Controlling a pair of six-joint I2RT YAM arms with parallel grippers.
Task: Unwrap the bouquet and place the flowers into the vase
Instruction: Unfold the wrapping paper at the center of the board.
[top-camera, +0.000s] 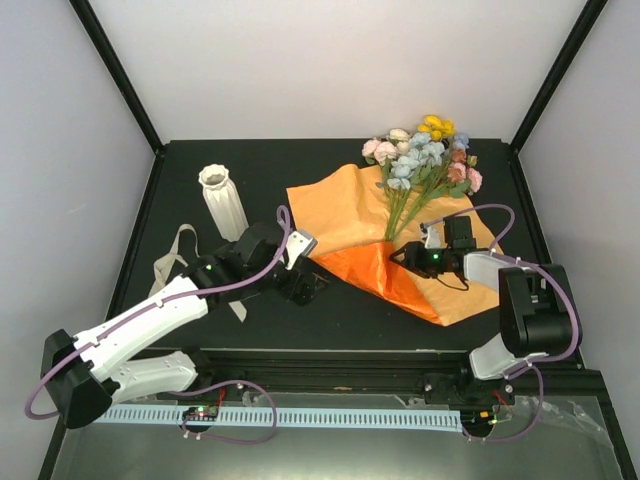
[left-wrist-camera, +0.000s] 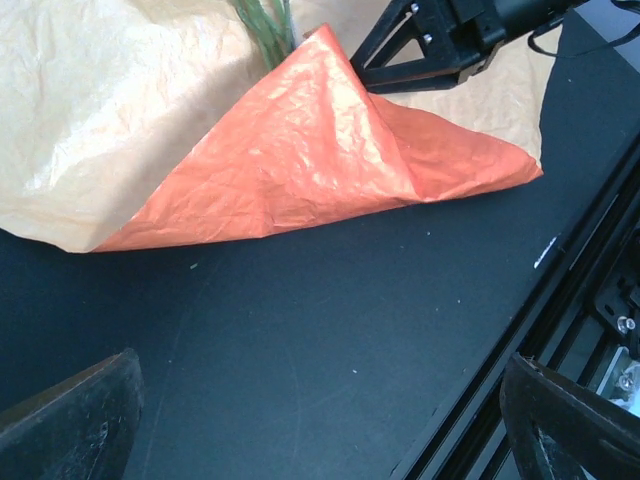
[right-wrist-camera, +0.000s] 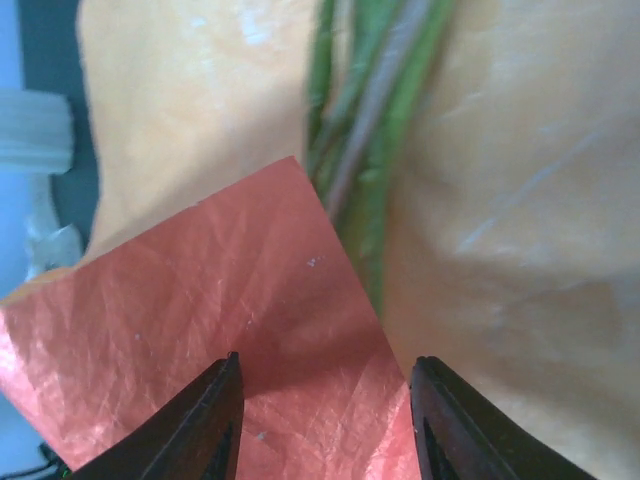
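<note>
Black tabletop (top-camera: 330, 310) between plain white walls (top-camera: 300, 60), seen from above. We see the bouquet (top-camera: 400, 220) lying right of centre, its orange paper (top-camera: 340, 215) already spread flat. The flowers (top-camera: 425, 155) rest on it, with pink, cream, blue and yellow heads pointing to the far edge. One darker flap (top-camera: 380, 270) is folded up over the lower ends of the green stems (right-wrist-camera: 365, 150).

The vase (top-camera: 222, 200) stands upright at the far left, well apart from the bouquet. A cream ribbon (top-camera: 170, 262) lies loose in front of it.

The right gripper (top-camera: 400, 255) sits at the peak of the flap. Its wrist view shows the jaws partly apart with the flap lying under the gap. We see nothing pinched. The left gripper (top-camera: 308, 268) is spread wide and empty. It hovers well above bare table just beside the paper's left edge.

We judge the step in hand to be peeling this flap off the stems. To do it well, the right gripper should close on the paper alone, near the tip and clear of the stems. It should then draw the flap toward the near edge. The left gripper could pin the sheet so the flowers do not slide with it.
</note>
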